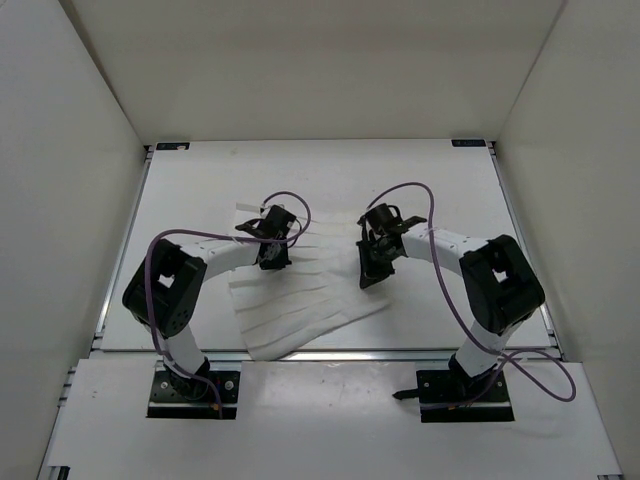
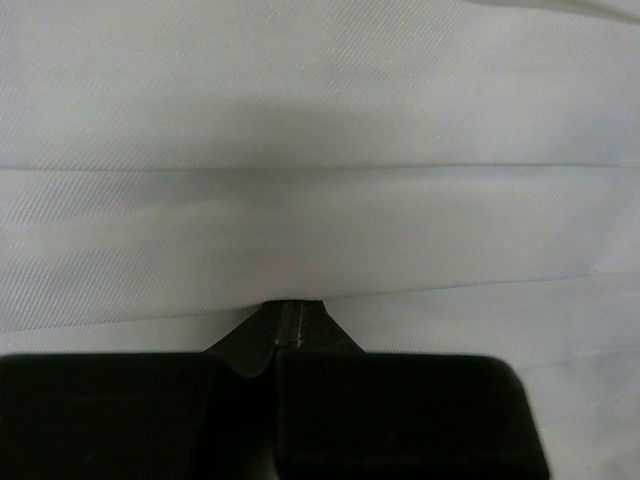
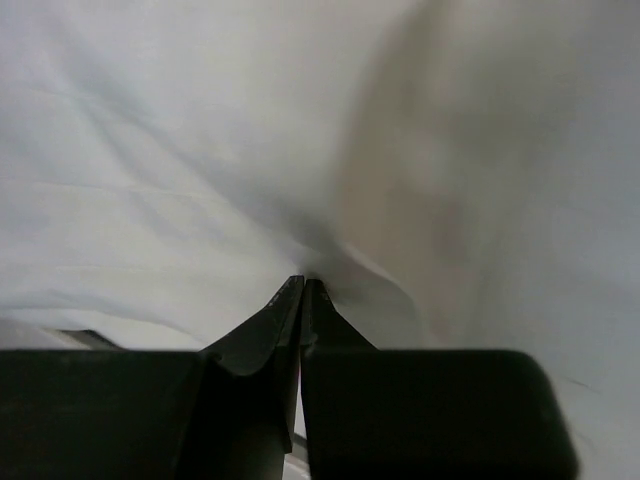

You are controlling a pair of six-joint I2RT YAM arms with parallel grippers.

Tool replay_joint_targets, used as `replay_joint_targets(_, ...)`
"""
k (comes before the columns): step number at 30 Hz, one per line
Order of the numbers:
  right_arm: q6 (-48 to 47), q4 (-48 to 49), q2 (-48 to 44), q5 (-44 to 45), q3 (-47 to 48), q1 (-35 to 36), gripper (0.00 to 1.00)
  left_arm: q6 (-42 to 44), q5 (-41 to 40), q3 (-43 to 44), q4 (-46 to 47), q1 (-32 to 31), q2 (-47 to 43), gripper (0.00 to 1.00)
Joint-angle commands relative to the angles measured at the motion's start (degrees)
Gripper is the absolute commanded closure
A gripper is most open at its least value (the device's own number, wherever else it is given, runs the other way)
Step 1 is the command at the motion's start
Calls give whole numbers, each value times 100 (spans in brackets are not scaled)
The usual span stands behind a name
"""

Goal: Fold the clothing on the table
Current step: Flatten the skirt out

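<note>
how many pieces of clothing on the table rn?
1. The clothing is spread on the table, centre-left toward the near edge, between the two arms. A second piece hidden under it can't be ruled out.

We see clothing (image 1: 300, 310): thin white fabric, faint parallel crease lines, spread mostly flat, skewed, mid tabletop (image 1: 330, 175), near corner at front edge. Tabletop matte white, black marks at far corners.
</note>
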Motion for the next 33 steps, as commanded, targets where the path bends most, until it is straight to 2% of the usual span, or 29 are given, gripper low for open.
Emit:
replay_joint_targets(1,-295,-124,181,519,137,-442,100,275,123,148,-93,279,-177,100)
replay_joint_targets(4,-611,-169,568,563,427,-707,100,302,211,-2,-75,359,-239,100)
replay_joint_targets(11,-858,-213,1289,853,1226,-619,100,320,212,-222,-136,236,-212,100)
replay_joint_targets(15,-1051,-415,1772,1038,1877,-1022,100,319,369,-353,-216,289,-274,100)
replay_joint_targets(18,-1157,-565,2124,951,2571,-1400,100,267,528,-512,-207,175,-414,100)
replay_joint_targets(21,-1271,-933,2773,994,3694,-1586,100,249,756,-503,-295,61,-415,100)
replay_joint_targets(24,-1316,-1530,3152,1082,5240,-1639,100,179,932,-424,-365,-124,-450,100)
replay_joint_targets(28,-1104,-1198,2399,652,4876,-1770,100,267,985,31,-356,-160,-222,100)
replay_joint_targets(33,-903,-821,793,836,3543,-1455,99,749,652,955,-680,95,-54,100)
